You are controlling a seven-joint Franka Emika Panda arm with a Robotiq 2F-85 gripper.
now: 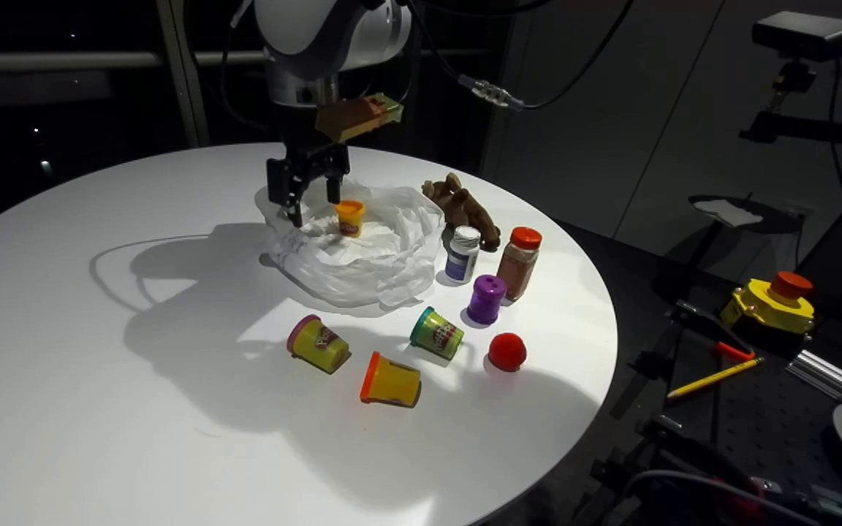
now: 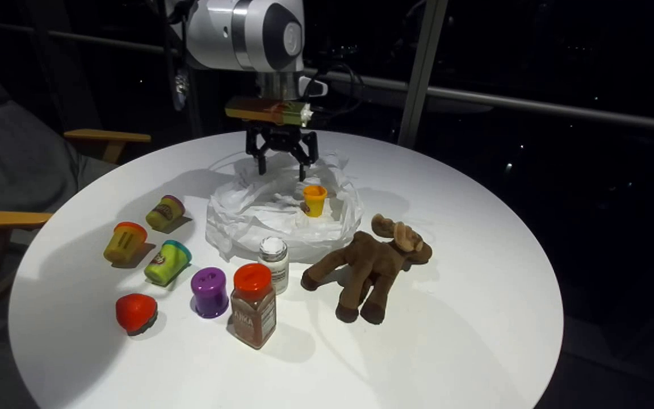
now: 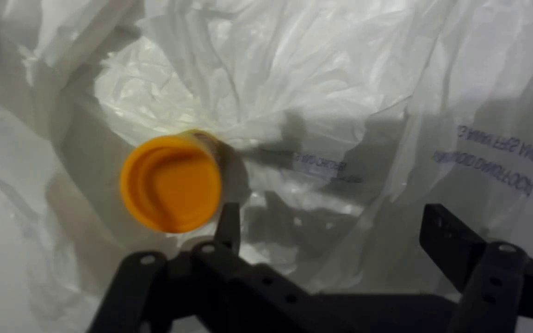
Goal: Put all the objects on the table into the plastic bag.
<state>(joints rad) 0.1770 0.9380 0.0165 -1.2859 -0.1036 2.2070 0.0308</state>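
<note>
Wrist view: the orange-lidded Play-Doh cup [image 3: 178, 192] sits inside the plastic bag [image 3: 266, 69], lid up, long axis close to vertical. Over the bag the gripper [image 3: 331, 210] has its fingers [image 3: 228, 226] spread wide, just bag film showing between them; one fingertip hangs near the cup's lid, and whether either touches the bag I cannot tell. On the table [image 2: 446, 352] beyond the bag, in both exterior views, the magenta-lidded Play-Doh cup [image 1: 322, 346], the teal-lidded Play-Doh cup [image 1: 439, 336] and the red-orange-lidded yellow cup [image 1: 397, 381] lie on their sides. The white-capped bottle [image 1: 462, 259] stands upright just beside the bag, with the purple cup [image 2: 210, 295] and the red-capped brown bottle [image 2: 254, 318] upright farther out; the brown plush moose [image 2: 372, 253] lies beside the bag, the red piece [image 1: 507, 352] well apart from it
</note>
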